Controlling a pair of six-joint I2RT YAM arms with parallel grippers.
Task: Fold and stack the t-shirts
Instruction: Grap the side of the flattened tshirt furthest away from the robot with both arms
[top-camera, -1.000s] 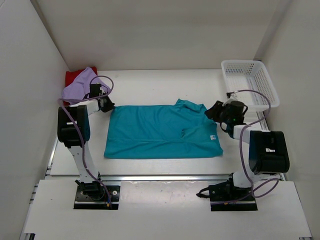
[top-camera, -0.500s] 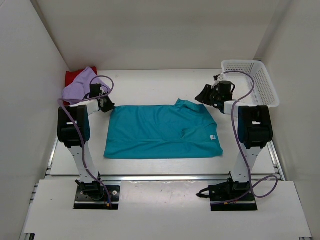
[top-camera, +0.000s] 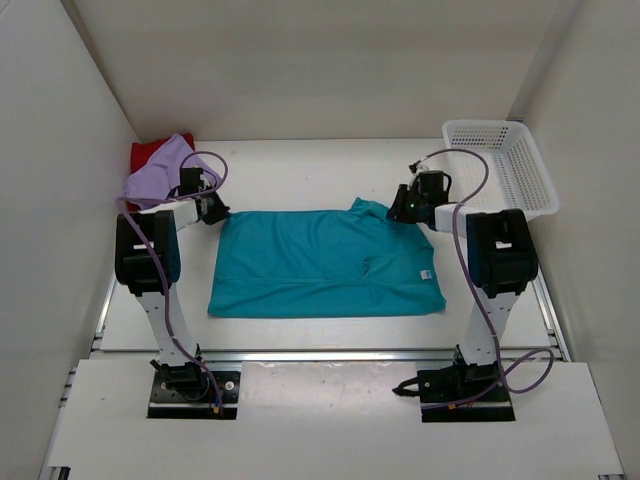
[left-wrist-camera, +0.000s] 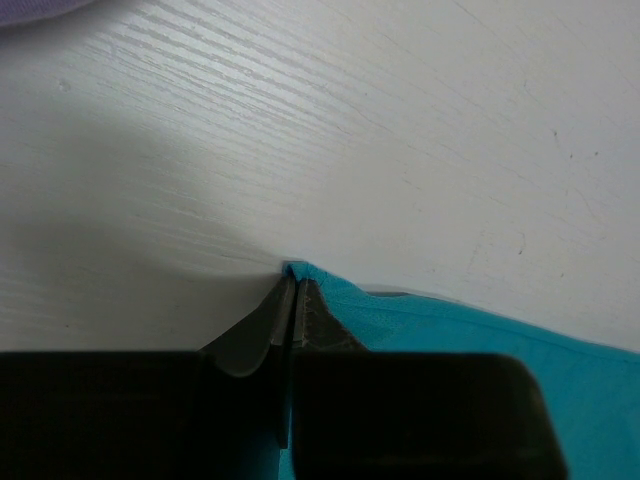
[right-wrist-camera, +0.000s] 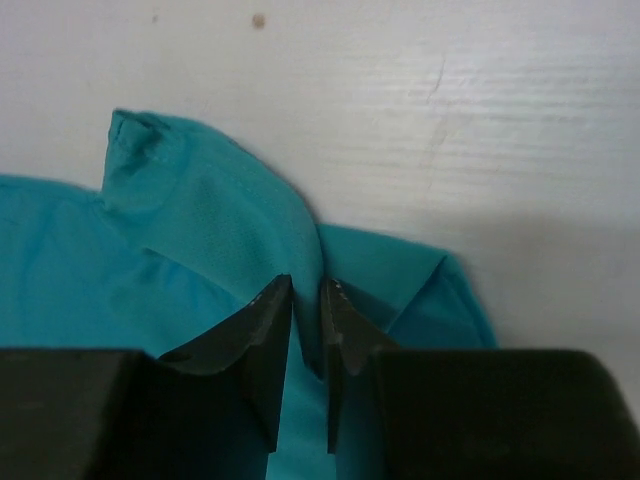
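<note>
Fold of teal t-shirt (right-wrist-camera: 200, 220) inside right gripper (right-wrist-camera: 306, 284)

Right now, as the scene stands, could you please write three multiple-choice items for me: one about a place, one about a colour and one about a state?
1. Where on the work surface does the basket stand?
A far right
B near left
C centre

2. What colour is the spread t-shirt?
A dark red
B teal
C lavender

3. What is the left gripper doing?
A open in the air
B shut on the shirt's corner
C holding the basket

Answers:
1 A, because the top view shows it in the far right corner.
2 B, because the flat cloth between the arms is teal.
3 B, because the left wrist view shows the fingers pressed together on the teal corner.
</note>
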